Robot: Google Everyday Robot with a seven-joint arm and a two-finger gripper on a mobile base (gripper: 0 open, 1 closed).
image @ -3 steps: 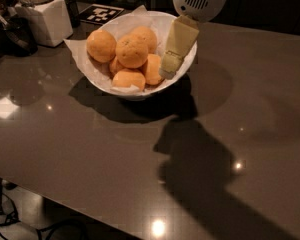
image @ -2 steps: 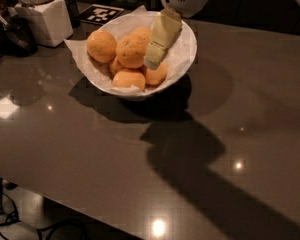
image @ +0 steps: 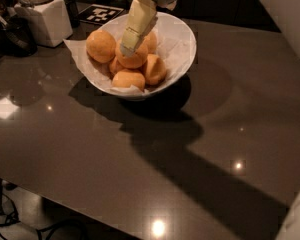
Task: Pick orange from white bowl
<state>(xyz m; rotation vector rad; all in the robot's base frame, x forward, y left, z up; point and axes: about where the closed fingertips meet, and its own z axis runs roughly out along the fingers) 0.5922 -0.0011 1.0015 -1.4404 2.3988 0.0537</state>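
The white bowl [image: 182,44] stands on the dark table at upper middle, lined with crumpled white paper and holding several oranges. My gripper [image: 128,48] reaches down towards it from above, its cream-coloured fingers [image: 136,24] open above the middle orange [image: 135,59]. Another orange [image: 101,45] lies at the bowl's left, one [image: 128,78] at the front and one [image: 155,69] at the right. A further orange behind the fingers is mostly hidden.
A white square jar-like container [image: 42,15] stands at back left, beside a dark object [image: 15,34]. A black-and-white marker tag [image: 100,14] lies behind the bowl. The dark glossy table [image: 140,164] stretches forward; cables [image: 20,224] lie on the floor at lower left.
My gripper has moved left across the bowl, from its right rim to the middle orange. The view has not moved.
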